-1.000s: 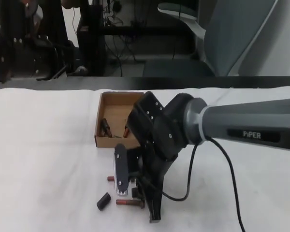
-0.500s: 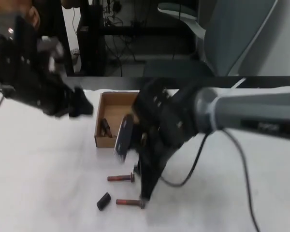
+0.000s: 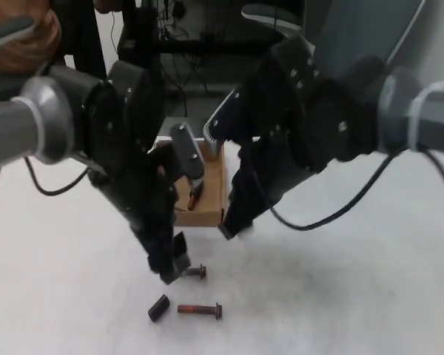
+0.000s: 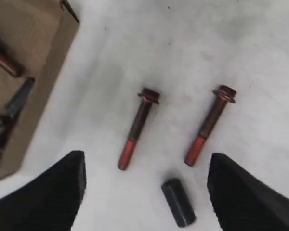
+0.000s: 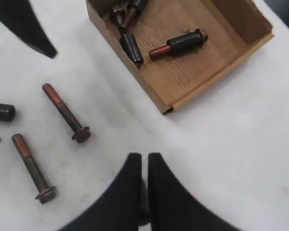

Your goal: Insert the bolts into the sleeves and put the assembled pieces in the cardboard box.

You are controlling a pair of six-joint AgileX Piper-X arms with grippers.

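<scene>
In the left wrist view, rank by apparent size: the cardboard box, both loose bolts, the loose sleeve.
Largest: cardboard box, though partly cropped.
Next: bolt nearer the box and other bolt, alike, so unranked.
Smallest: sleeve.

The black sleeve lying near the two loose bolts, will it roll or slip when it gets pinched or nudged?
The sleeve looks like a short cylinder lying on its side, so a sideways nudge would probably roll it. It seems rigid, so a pinch should not deform it. Its smooth dark surface may slip unless gripped squarely.

A bolt point(image 4: 137, 129), a second bolt point(image 4: 209, 126) and a sleeve point(image 4: 178, 202) lie beside the cardboard box point(image 4: 41, 89)
</scene>
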